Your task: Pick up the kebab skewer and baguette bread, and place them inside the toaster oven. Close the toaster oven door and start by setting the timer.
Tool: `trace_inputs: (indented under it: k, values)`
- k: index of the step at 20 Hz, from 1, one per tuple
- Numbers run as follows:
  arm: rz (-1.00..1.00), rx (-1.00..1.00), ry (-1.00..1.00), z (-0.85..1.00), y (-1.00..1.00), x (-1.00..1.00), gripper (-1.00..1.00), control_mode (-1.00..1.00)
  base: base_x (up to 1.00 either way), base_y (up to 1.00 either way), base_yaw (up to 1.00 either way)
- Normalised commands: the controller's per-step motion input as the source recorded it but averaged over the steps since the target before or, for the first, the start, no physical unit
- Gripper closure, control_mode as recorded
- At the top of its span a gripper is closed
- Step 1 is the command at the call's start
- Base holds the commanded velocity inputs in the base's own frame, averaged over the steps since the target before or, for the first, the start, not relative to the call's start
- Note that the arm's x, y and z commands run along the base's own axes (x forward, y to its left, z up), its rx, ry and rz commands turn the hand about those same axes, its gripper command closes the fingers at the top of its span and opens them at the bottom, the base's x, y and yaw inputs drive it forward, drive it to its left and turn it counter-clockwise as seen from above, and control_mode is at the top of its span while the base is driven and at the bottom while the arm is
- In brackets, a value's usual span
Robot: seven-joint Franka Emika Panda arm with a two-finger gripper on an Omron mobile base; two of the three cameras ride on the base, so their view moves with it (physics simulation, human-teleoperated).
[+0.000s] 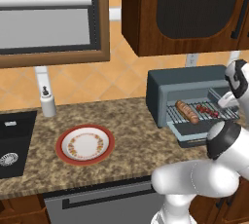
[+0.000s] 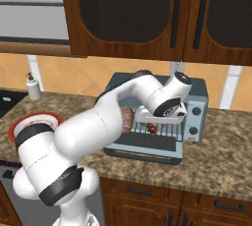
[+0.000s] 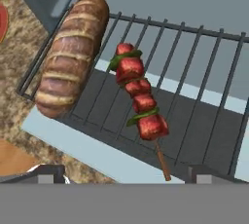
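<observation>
The toaster oven (image 1: 185,89) stands on the counter with its door (image 1: 194,133) dropped open. On its wire rack (image 3: 204,72) lie the golden-brown baguette bread (image 3: 73,55) at the left and the kebab skewer (image 3: 140,103) of red chunks beside it, a small gap between them. My gripper (image 3: 125,174) hovers just above the rack's front, over the skewer's bare stick end. Its fingertips (image 3: 46,172) stand wide apart and hold nothing. In the right base view the hand (image 2: 162,117) sits in front of the oven's mouth and the arm hides part of the baguette (image 2: 127,120).
A red-rimmed plate (image 1: 85,144) lies on the granite counter left of the oven. Further left are a black sink (image 1: 12,142) and a white soap dispenser (image 1: 47,102). Dark wood cabinets (image 1: 185,9) hang close above the oven. Knobs (image 2: 193,122) are on its right side.
</observation>
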Motion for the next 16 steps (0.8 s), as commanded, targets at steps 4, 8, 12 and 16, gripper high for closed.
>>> trace_inputs:
  k: [4, 8, 12, 16]
  values:
    - [-0.47, -0.07, 0.28, -0.62, 0.48, -0.35, -1.00, -1.00, 0.00, 0.00, 0.00]
    - [-0.38, 0.00, 0.18, -0.23, 0.06, -0.11, -1.00, -1.00, 0.00, 0.00, 0.00]
    - [-0.31, -0.06, 0.17, -0.27, -0.13, 0.00, -1.00, -1.00, 0.00, 0.00, 0.00]
    - [-0.24, -0.12, 0.05, -0.33, -0.02, 0.00, -1.00, -1.00, 0.00, 0.00, 0.00]
